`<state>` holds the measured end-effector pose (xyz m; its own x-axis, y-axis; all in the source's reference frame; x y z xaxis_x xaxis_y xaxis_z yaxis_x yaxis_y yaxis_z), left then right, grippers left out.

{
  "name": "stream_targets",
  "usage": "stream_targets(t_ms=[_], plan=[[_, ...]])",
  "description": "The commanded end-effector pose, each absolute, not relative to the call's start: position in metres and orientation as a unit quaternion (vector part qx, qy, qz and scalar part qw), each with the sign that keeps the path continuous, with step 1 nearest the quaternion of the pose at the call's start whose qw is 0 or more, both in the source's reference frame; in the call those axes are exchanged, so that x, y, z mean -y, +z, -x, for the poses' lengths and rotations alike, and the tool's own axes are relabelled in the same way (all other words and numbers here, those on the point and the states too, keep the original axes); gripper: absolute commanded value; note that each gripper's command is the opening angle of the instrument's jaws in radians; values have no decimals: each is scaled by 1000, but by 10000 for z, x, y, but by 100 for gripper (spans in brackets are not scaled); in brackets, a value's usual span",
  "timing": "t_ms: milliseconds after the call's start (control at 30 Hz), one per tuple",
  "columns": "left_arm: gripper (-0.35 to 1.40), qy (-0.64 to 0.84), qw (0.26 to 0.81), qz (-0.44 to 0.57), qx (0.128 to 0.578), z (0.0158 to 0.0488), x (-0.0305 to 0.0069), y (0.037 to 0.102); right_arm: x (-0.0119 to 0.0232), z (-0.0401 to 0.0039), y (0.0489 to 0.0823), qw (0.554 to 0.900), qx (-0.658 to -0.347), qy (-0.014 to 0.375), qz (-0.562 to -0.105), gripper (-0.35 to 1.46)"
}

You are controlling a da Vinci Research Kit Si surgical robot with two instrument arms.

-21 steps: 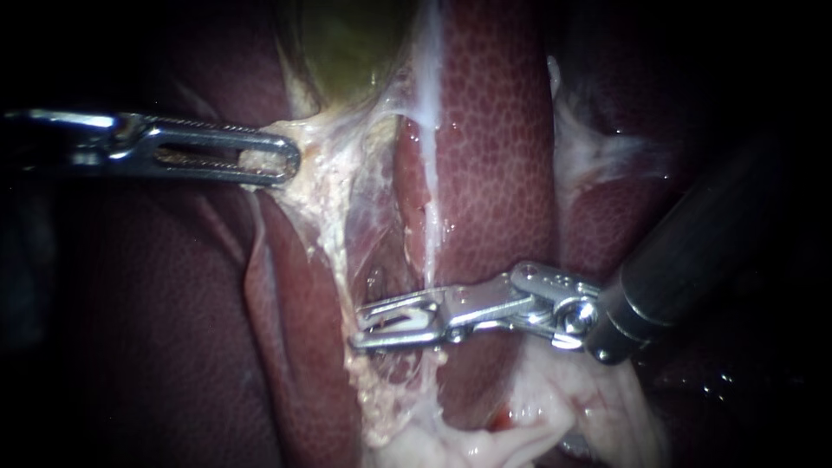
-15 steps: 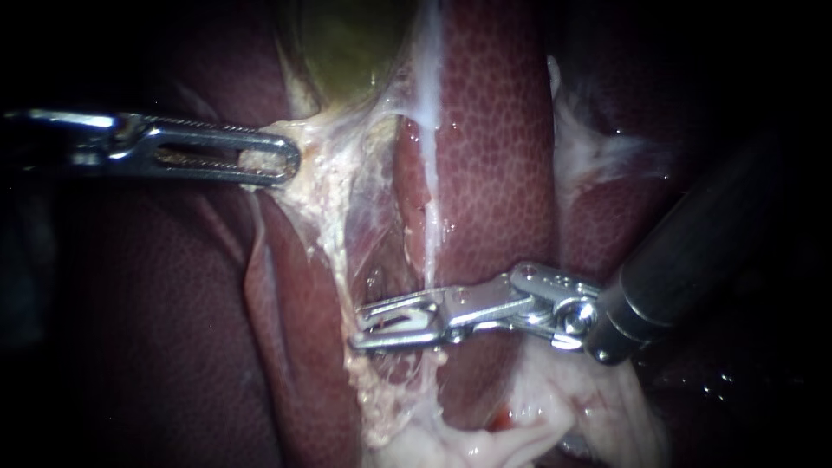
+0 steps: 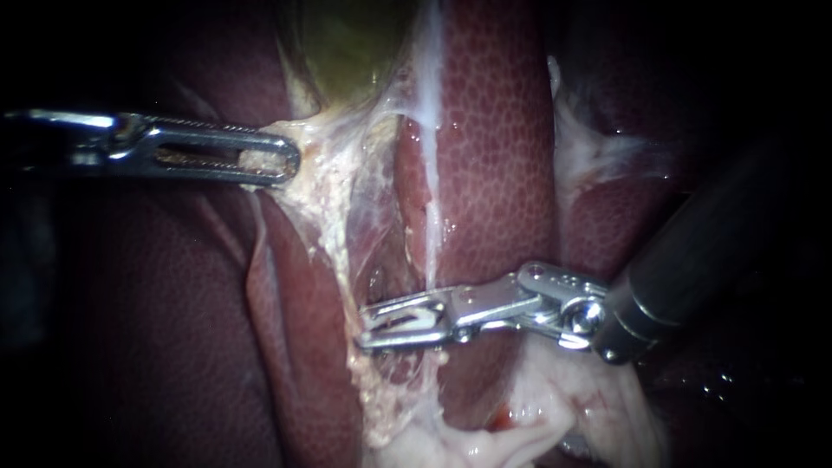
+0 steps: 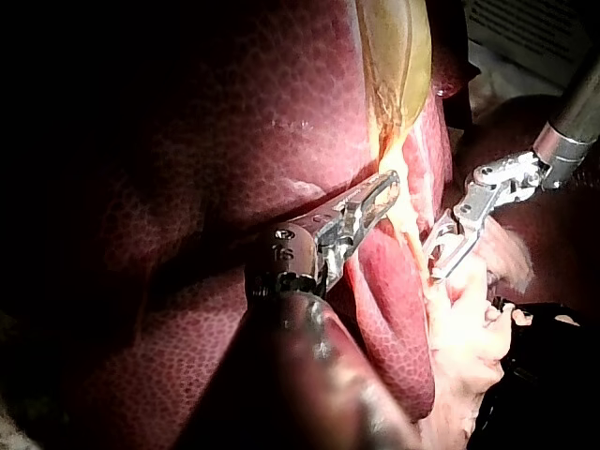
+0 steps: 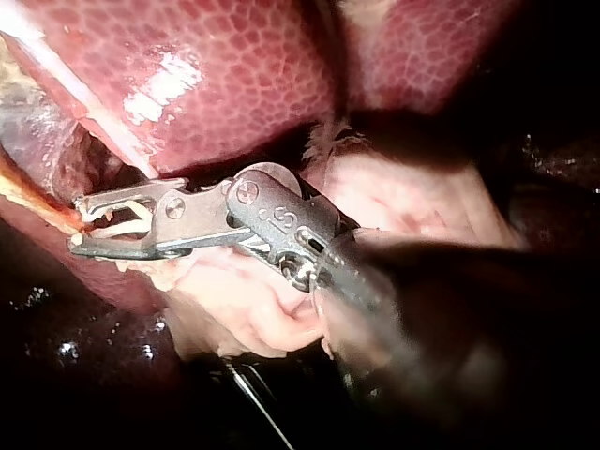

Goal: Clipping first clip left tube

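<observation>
Left instrument (image 3: 282,160): pincer clenched on pale tissue below the gallbladder (image 3: 347,52), holding it taut leftward. Right instrument (image 3: 381,322): pincer straddles the left tube (image 3: 340,251) low down, beside the liver (image 3: 494,173). It looks unsqueezed with a gap showing, but the view is murky. Tube is probably soft, slick and easily torn, so seat square across it and close gently.

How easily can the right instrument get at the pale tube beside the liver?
Probably easily: the right instrument has its open jaws astride the tube, with nothing in the way. The left instrument, jaws shut on pale tissue, holds it stretched clear of the liver.
</observation>
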<state>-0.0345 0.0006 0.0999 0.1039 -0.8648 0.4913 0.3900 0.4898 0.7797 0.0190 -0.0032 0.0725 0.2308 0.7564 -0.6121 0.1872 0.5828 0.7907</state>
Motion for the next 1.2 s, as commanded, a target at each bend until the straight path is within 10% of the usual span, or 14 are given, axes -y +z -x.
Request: stream_targets(t_ms=[33,533,1200], plan=[[-35,-446,704,-238,499,345,-6,999,32,-189,725,672,-583,211,-405,3],[-35,-446,704,-238,499,345,-6,999,12,-163,711,670,-583,217,-406,0],[-35,-446,704,-238,499,345,-6,999,24,-194,714,675,-586,217,-393,49]])
